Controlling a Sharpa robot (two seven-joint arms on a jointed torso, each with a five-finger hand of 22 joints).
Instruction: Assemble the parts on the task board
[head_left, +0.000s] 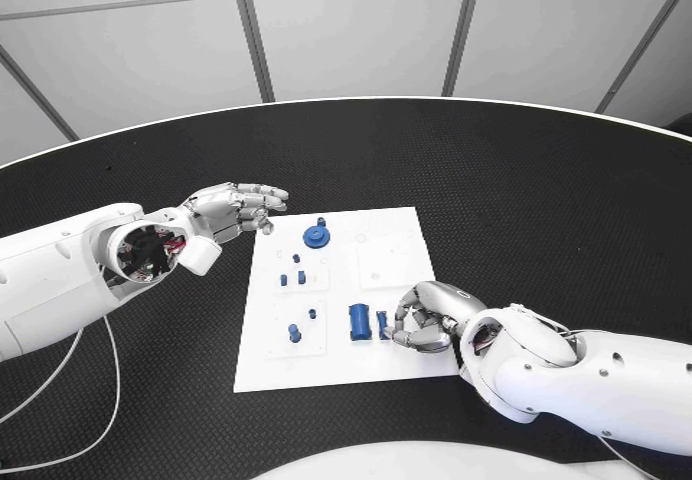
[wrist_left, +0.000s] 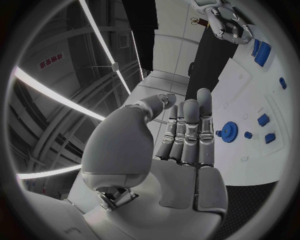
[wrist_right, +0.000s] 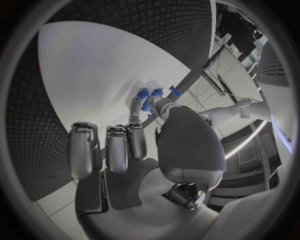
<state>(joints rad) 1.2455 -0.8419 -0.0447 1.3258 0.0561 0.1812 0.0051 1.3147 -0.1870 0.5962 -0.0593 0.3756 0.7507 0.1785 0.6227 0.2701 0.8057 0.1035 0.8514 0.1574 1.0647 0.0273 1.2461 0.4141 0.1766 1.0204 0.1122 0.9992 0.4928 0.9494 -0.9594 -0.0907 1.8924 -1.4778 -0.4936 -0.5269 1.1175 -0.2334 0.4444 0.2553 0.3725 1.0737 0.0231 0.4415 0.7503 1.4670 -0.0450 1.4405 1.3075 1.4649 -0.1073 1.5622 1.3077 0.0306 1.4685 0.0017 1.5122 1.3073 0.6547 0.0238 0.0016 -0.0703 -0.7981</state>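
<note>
One white task board (head_left: 389, 350) lies in the middle of the black tabletop (head_left: 548, 180) in the head view. On it the blue parts can be counted. There is one gear (head_left: 315, 236) near the board's upper left, three small pieces (head_left: 299, 277) below the gear, and one small peg (head_left: 294, 333) at lower left. One long block (head_left: 358, 319) stands at lower centre, and one narrower piece (head_left: 382, 323) lies just beside it, below the right hand's fingers.

The left hand (head_left: 231, 210) hovers at the board's upper left corner, released, with its fingers straight and together. The right hand (head_left: 427, 316) hovers over the board's lower right area, its fingers curled down above the narrower piece. It does not pinch that piece.

The left wrist view shows the left hand's flat palm and its grasp of nothing, with the gear (wrist_left: 229, 131) beyond the fingertips. The right wrist view shows the fingertips (wrist_right: 136, 106) of the right hand above blue parts (wrist_right: 150, 95), which the head view partly hides.
</note>
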